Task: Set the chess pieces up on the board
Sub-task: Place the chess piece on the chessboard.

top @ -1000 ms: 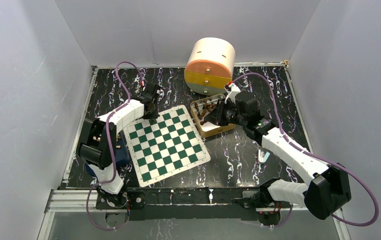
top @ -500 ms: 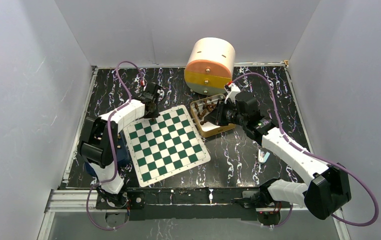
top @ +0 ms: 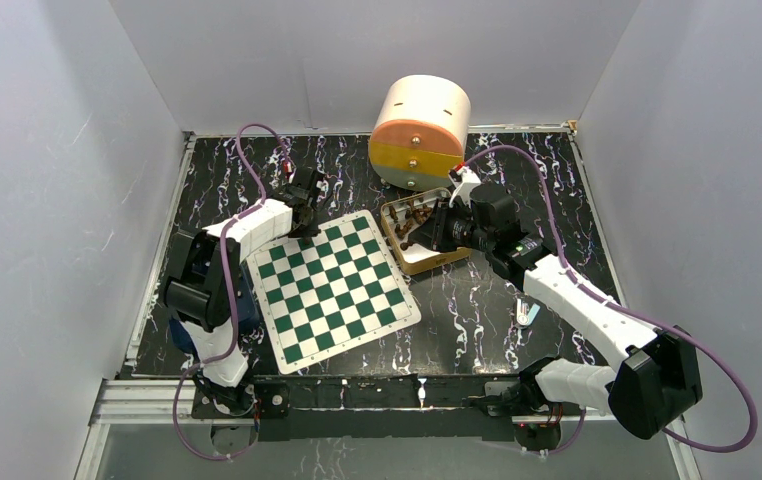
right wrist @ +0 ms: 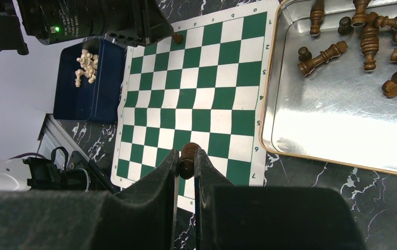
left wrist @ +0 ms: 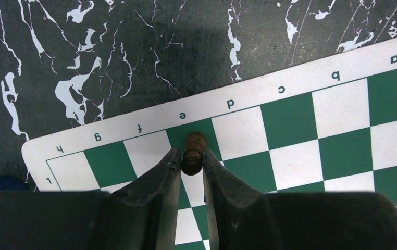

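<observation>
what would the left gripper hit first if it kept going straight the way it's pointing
Probably the green-and-white checkered chess mat, at the green edge square by the letter e. The dark brown chess piece in the left gripper would touch it first; depth is unclear.

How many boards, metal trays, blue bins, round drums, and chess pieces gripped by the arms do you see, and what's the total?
Board: 1
Metal tray: 1
Blue bin: 1
Round drum: 1
Dark chess piece, gripped: 2
Total: 6
</observation>
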`<action>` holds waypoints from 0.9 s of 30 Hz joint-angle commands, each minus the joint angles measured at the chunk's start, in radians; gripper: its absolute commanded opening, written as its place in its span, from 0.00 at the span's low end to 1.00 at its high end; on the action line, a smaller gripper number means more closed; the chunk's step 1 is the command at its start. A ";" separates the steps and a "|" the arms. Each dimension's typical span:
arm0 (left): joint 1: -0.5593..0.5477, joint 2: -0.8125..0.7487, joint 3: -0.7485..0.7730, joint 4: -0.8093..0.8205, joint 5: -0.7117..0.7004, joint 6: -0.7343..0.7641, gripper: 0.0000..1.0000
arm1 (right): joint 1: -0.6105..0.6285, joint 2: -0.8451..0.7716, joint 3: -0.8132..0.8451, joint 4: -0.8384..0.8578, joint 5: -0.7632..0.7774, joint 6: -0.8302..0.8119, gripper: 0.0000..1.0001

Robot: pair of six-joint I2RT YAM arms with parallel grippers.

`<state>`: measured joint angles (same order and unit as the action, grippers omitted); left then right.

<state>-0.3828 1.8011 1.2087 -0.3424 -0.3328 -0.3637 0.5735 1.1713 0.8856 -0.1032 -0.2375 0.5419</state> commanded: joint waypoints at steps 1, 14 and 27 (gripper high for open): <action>0.002 -0.019 0.005 -0.004 -0.038 0.006 0.23 | 0.003 -0.005 0.025 0.045 0.002 -0.019 0.09; 0.002 -0.043 0.035 -0.042 -0.015 0.007 0.36 | 0.002 -0.007 0.019 0.046 0.000 -0.014 0.09; 0.011 -0.180 0.095 -0.126 0.064 -0.019 0.42 | 0.003 0.010 0.022 0.052 -0.009 0.002 0.09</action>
<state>-0.3809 1.7226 1.2640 -0.4206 -0.2928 -0.3653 0.5735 1.1767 0.8856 -0.1028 -0.2379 0.5438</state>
